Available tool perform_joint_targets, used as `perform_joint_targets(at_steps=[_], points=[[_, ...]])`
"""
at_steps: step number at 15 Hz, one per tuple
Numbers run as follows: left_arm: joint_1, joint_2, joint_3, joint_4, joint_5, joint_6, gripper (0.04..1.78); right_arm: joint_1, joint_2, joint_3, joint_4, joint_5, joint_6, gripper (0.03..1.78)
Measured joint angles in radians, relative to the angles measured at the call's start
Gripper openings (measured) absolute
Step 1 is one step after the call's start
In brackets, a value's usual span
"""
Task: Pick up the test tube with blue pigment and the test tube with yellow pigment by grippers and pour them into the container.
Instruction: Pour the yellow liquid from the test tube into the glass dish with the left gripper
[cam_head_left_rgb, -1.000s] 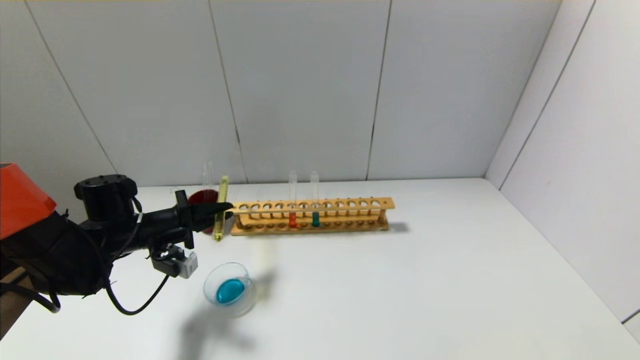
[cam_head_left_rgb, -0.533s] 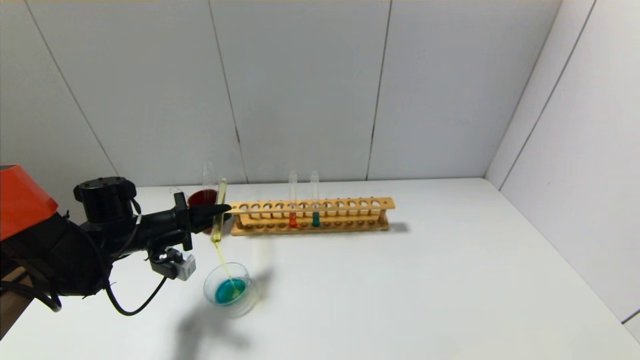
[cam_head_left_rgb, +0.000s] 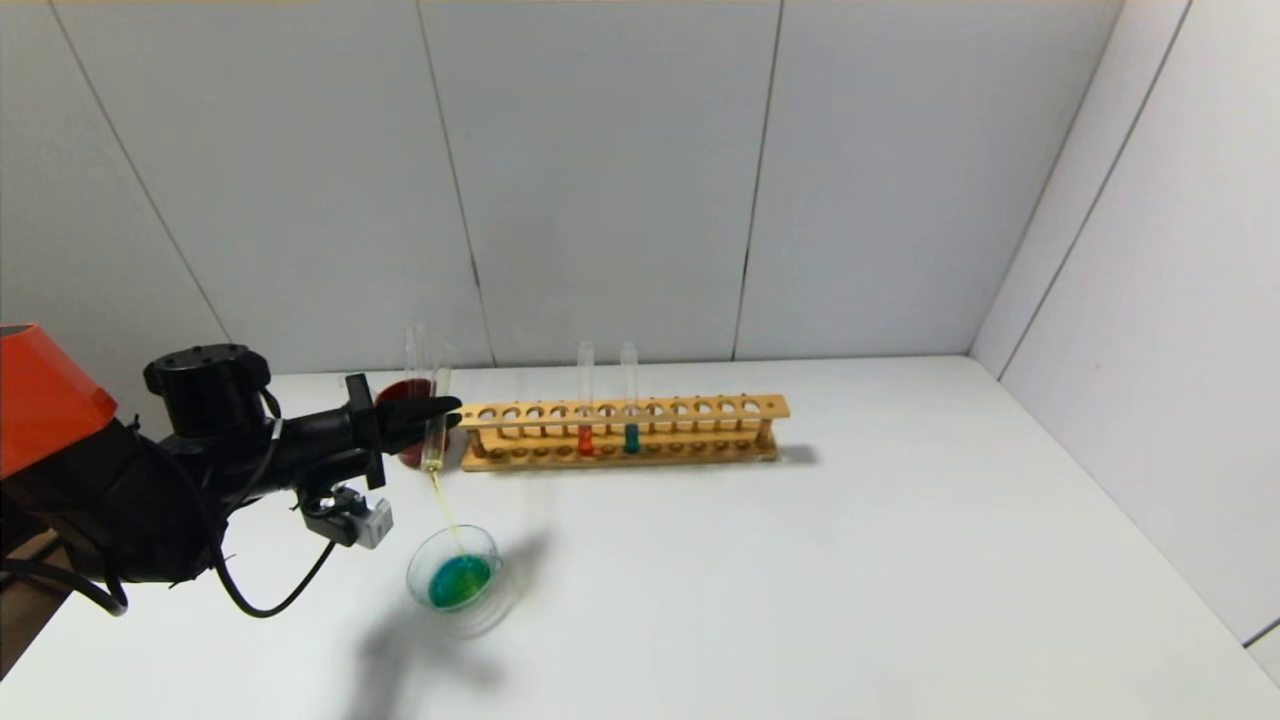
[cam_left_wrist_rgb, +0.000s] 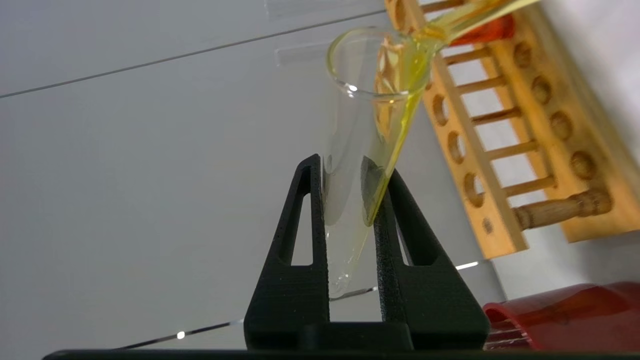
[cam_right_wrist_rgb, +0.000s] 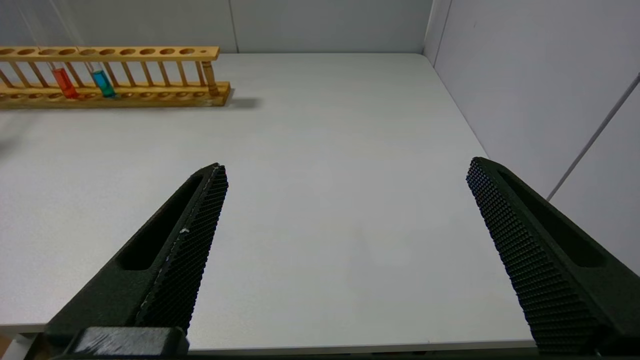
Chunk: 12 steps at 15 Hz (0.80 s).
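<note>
1. Grey panelled walls close in a white table; a wooden test tube rack stands along its back, holding an orange-red tube and a green-teal tube, with a dark red cup just beside its left end

2. My left gripper is clamped on the test tube with yellow pigment, fingers pinching the glass around its middle; in the left wrist view the tube sits between both pads, and little liquid is left in it

3. The tube is tipped mouth downward, its long axis pointing down and toward me at the container, which sits on the table well below and slightly nearer than my hand; a thin yellow stream joins the two

4. The liquid in the dish looks blue-green, so I judge the blue already poured

5. What matters next is keeping the mouth lined over the dish

6. My right gripper hangs spread wide over bare table, far from the rack, holding nothing
</note>
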Motion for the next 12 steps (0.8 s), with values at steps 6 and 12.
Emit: perform_joint_targets(at_steps=[6,12], points=[[0.0,0.012,-0.029,-0.003,-0.022,0.014,0.31,0.0,0.0,0.0,0.0,0.0,-0.001,1.75],[0.009,0.011,-0.059,-0.042,-0.023,0.022,0.31,0.0,0.0,0.0,0.0,0.0,0.0,1.75]])
